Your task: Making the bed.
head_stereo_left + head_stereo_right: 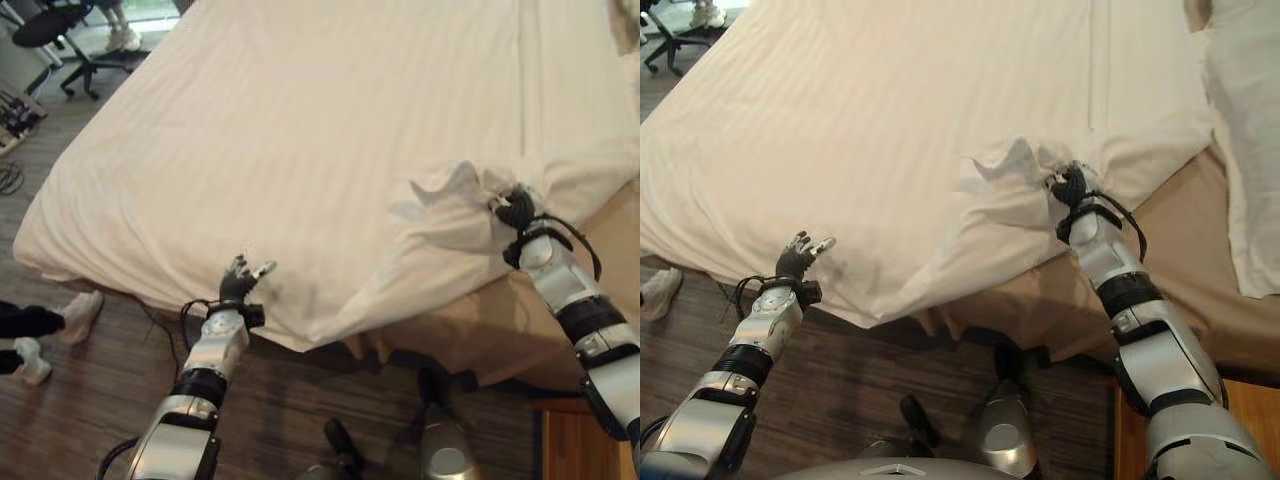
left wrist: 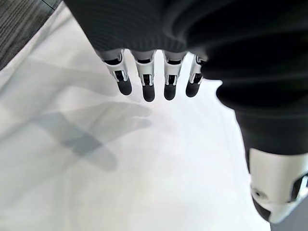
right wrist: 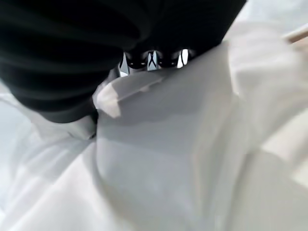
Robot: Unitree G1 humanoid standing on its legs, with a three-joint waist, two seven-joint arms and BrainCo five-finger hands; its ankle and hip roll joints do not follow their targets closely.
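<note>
Bed point(image 1: 560, 330): tan mattress side exposed at the near right corner. White striped duvet point(image 1: 300, 140): spread over most of the bed, near edge hanging toward the wood floor point(image 1: 100, 390), bunched into a raised crumple at the near right corner. Black office chair point(image 1: 60, 40): far left, beyond the bed. Right hand point(image 1: 1070, 185): fingers curled into the crumpled duvet, pinching the cloth. Left hand point(image 1: 240, 282): fingers straight and spread, hovering at the duvet's near edge.
</note>
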